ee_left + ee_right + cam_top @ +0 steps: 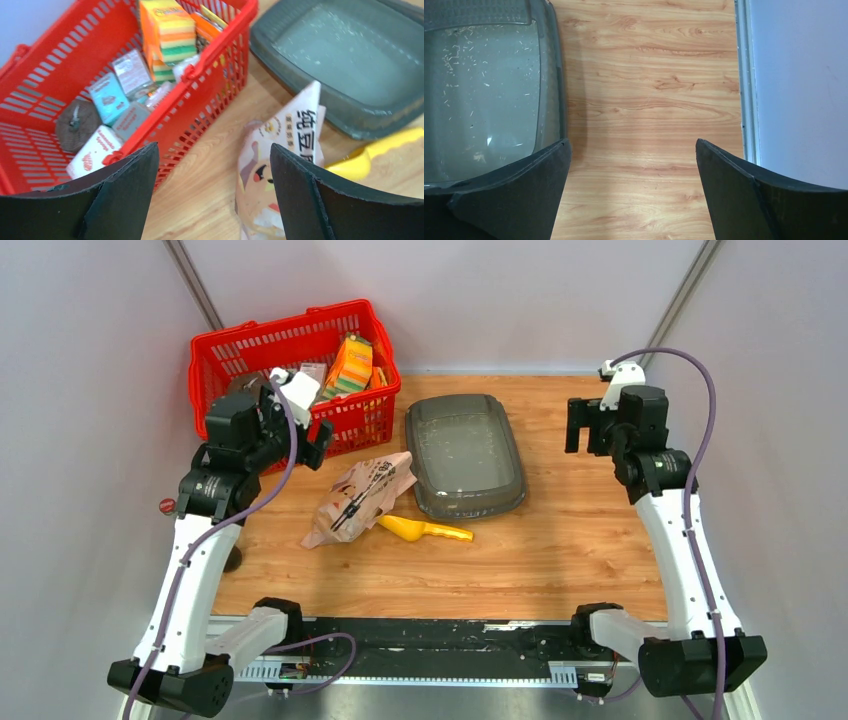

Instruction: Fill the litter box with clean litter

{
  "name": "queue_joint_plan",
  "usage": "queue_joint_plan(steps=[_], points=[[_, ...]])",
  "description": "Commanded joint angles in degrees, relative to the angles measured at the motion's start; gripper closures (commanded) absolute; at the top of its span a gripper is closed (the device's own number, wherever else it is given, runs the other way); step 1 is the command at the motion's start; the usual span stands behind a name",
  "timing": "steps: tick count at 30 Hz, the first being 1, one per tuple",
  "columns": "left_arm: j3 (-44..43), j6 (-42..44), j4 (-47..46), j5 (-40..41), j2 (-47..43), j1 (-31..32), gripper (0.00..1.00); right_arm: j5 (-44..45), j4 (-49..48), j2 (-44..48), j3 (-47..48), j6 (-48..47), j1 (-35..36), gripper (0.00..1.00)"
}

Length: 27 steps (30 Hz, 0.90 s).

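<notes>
The litter box (pixel 470 502) is a dark grey tray in the middle of the table, and only a few pale specks of litter (pixel 454 55) lie on its floor. It also shows in the left wrist view (pixel 310 95) and in the right wrist view (pixel 555 75). My left gripper (pixel 318 445) is open and empty, above the table between the basket and the bag; the left wrist view (pixel 215 190) shows bare wood between its jaws. My right gripper (pixel 585 428) is open and empty, over bare table just right of the box, as the right wrist view (pixel 631 185) shows.
A beige paper bag (pixel 360 498) with a cartoon cat lies left of the box. A yellow scoop (pixel 425 530) lies in front of the box. A red mesh basket (pixel 215 360) with several packets and sponges stands at the back left. Walls enclose the table on three sides.
</notes>
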<state>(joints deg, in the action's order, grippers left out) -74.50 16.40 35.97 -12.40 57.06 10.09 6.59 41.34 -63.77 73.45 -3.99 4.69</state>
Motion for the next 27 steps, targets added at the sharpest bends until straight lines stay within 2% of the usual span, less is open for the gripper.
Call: queue_joint_plan(steps=[1, 4, 5, 6, 7, 8, 9, 12, 16, 19, 20, 23, 27], points=[[2.0, 5.1, 9.0, -7.4, -1.9, -0.2, 0.11, -5.4, -0.7, 0.5, 1.4, -3.7, 0.3, 0.0], [3.6, 9.1, 17.1, -8.0, -2.8, 0.2, 0.12, -24.6, 7.2, 1.1, 2.9, -19.1, 0.3, 0.0], [3.9, 11.4, 18.9, -6.3, -2.4, 0.5, 0.16, -35.4, 12.5, 1.4, 2.9, -27.0, 0.3, 0.0], [4.4, 11.2, 20.8, -3.0, -2.1, 1.2, 0.18, -37.7, 13.1, 1.5, 2.3, -27.6, 1.5, 0.0], [5.1, 10.4, 21.9, 4.1, -1.6, 1.3, 0.18, -37.7, 13.1, 1.5, 1.3, -27.0, 3.1, 0.0], [5.1, 10.7, 23.5, 5.7, -0.5, 1.2, 0.18, -36.1, 14.0, 0.7, 1.1, -26.7, 5.0, 0.0], [5.1, 11.4, 27.2, 6.1, 0.1, 1.2, 0.2, -35.6, 14.9, 0.0, 0.9, -27.4, 8.9, 0.0], [6.2, 12.0, 31.1, 5.3, 0.1, 1.2, 0.21, -33.1, 14.1, -1.1, -1.5, -29.0, 14.4, 0.0], [9.5, 12.2, 32.5, 3.4, -0.3, 1.3, 0.27, -28.2, 9.7, -4.4, -3.9, -27.8, 16.9, 0.05], [13.1, 14.7, 31.7, 2.6, -0.6, 1.3, 0.33, -25.1, 6.7, -9.5, -3.2, -22.9, 16.8, 0.17], [14.2, 15.0, 31.0, 3.1, -1.0, 1.3, 0.34, -24.6, 5.3, -11.4, -3.2, -21.9, 16.8, 0.26], [17.1, 16.9, 29.5, 4.1, -0.9, 1.3, 0.37, -25.3, 2.0, -12.9, -3.8, -18.3, 16.8, 0.35], [17.2, 18.6, 32.0, 3.4, -0.6, 1.3, 0.38, -29.6, 3.7, -15.0, -1.1, -16.7, 17.2, 0.39]])
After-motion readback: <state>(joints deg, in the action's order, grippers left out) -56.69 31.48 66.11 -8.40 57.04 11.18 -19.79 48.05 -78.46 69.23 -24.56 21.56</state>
